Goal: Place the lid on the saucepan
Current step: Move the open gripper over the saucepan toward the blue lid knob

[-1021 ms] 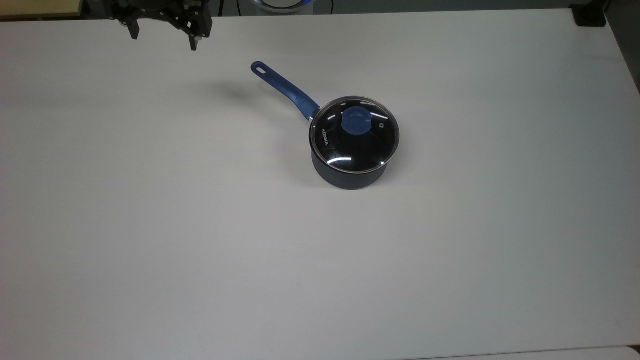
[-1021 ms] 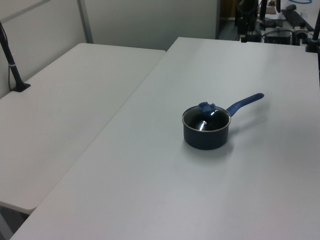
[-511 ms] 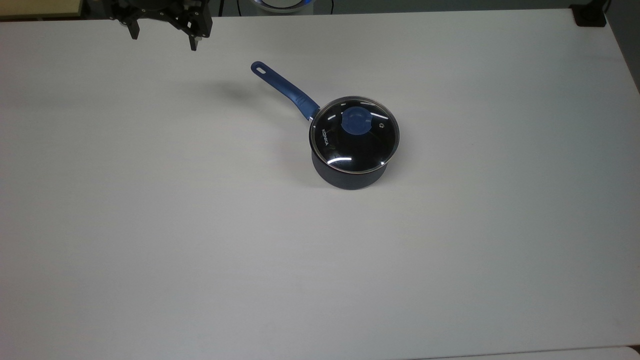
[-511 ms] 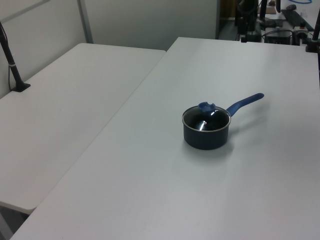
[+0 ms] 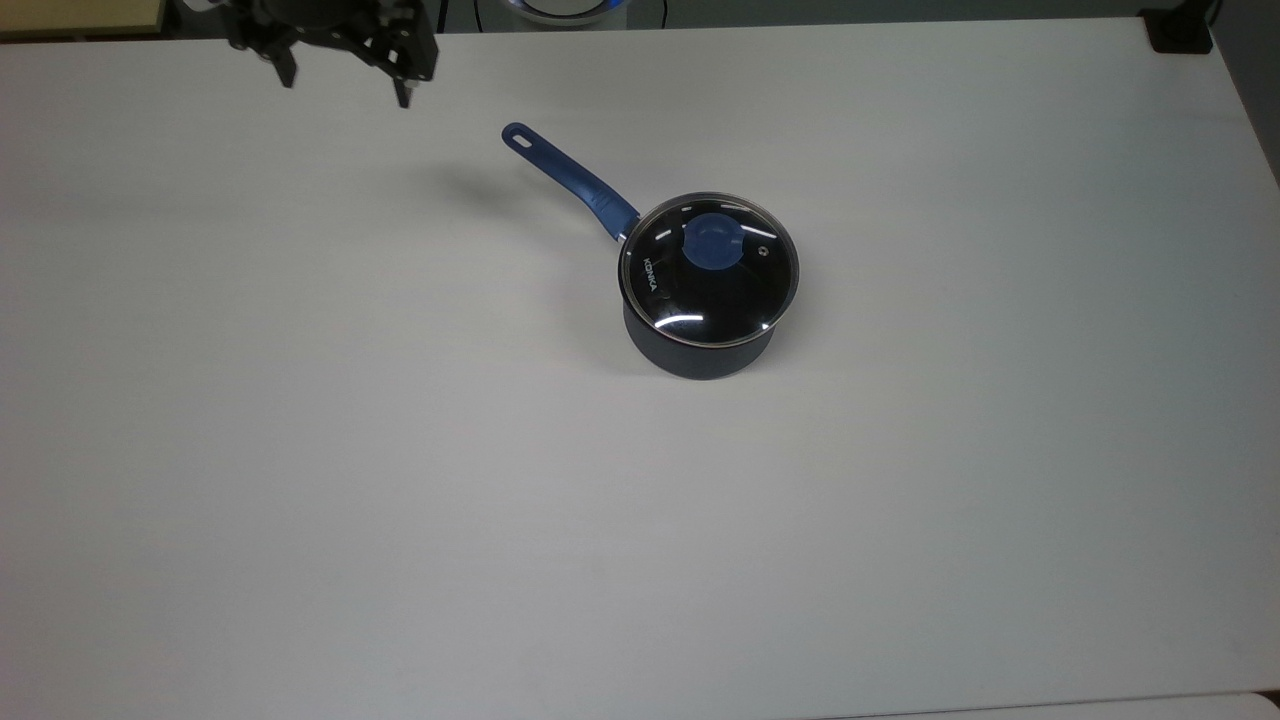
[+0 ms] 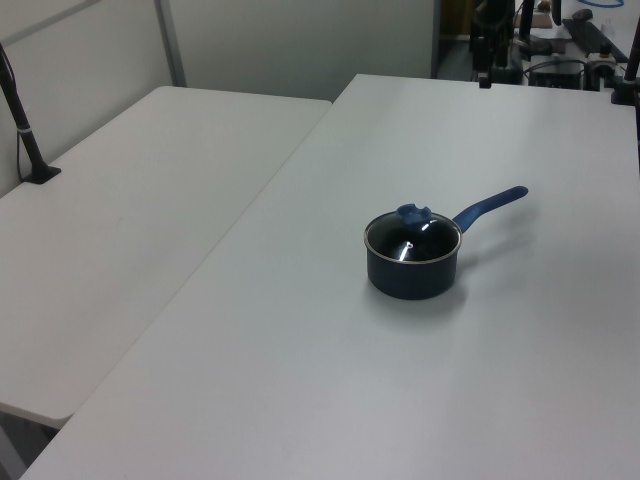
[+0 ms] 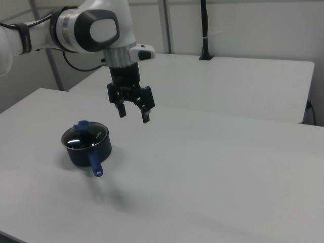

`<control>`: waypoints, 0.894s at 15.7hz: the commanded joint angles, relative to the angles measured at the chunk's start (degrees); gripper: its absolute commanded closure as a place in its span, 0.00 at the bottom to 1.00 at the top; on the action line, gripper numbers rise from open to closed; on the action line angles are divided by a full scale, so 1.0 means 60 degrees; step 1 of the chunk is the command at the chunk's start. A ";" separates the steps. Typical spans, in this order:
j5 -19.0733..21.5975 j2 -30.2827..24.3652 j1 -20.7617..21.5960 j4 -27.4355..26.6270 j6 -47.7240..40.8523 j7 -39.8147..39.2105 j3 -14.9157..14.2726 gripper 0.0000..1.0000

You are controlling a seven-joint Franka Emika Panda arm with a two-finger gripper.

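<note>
one saucepan (image 5: 700,345) sat at the top view's centre on the counter (image 5: 300,450), its lid (image 5: 709,268) already seated level on the rim, nothing visible inside through the glass. its handle ran toward the upper left, pointing at the gripper (image 5: 345,85), which hung released and empty, well apart, at the frame's upper left edge.

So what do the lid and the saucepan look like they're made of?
The lid: clear glass, judging by the dark pan showing through and bright glints, with a thin shiny metal-looking rim and a matte blue knob, probably plastic or silicone. The saucepan: dark navy matte body, likely coated metal; its blue handle looks like plastic or a soft coating.
</note>
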 commanded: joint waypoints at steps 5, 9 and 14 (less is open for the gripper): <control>0.0472 0.0504 0.0140 -0.0020 0.0110 0.0107 -0.0043 0.00; 0.0516 0.0724 0.0126 0.0009 0.0139 0.0121 -0.0043 0.00; 0.0414 0.1016 0.0126 -0.0020 0.0824 0.0107 -0.0043 0.00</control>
